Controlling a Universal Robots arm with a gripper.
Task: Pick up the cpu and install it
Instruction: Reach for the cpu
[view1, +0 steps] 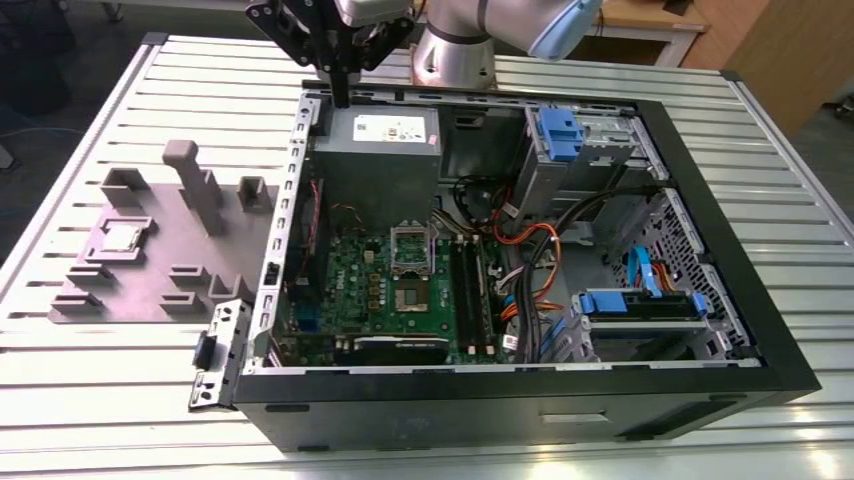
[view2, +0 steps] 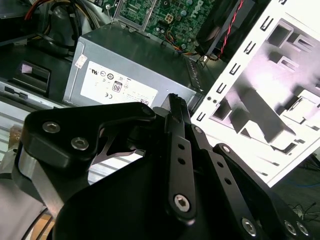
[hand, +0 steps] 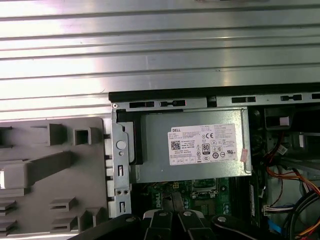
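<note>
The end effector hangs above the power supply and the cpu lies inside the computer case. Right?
Not quite. The end effector does hang above the power supply, but the cpu lies outside the computer case, on the grey fixture plate at the exterior view's left.

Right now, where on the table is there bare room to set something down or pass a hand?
Bare table slats lie camera-side of the grey tray that holds the cpu, and along the exterior view's right of the computer case. Inside the case, cables and drive cages crowd it.
</note>
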